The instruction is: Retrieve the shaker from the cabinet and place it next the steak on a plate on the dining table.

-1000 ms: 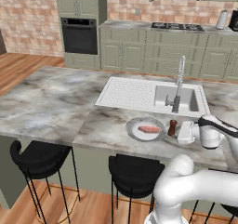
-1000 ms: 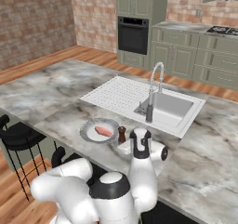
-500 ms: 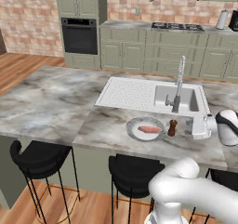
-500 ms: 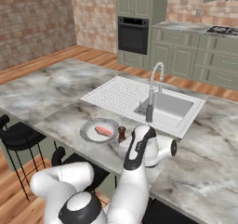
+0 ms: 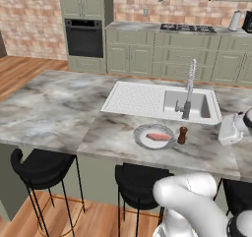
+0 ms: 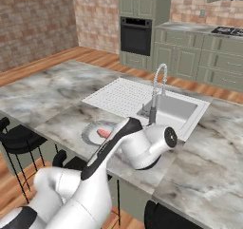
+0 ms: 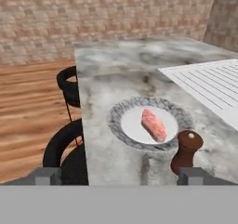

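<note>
The dark brown shaker (image 7: 186,151) stands upright on the marble dining table (image 5: 59,113), just right of the plate (image 5: 142,133). It shows as a shaker (image 5: 182,134) in the left base view too. The pink steak (image 7: 153,124) lies on the plate (image 7: 125,125). My gripper (image 7: 121,175) is open, with its tips wide apart and nothing between them. It hangs back from the shaker and looks along the table edge. In the left base view my white hand (image 5: 229,130) is well to the right of the shaker. Sage-green cabinet fronts (image 5: 81,1) line the far wall, doors shut.
The white sink (image 5: 194,103) with its drainboard and the steel tap (image 5: 188,91) sit just behind the plate. Black stools (image 5: 44,167) stand under the table's near edge. In the right base view my arm (image 6: 128,142) covers part of the plate (image 6: 90,134).
My hand has drawn back to the right, away from the shaker, which stays standing by the plate. The arm's elbow has swung low.
</note>
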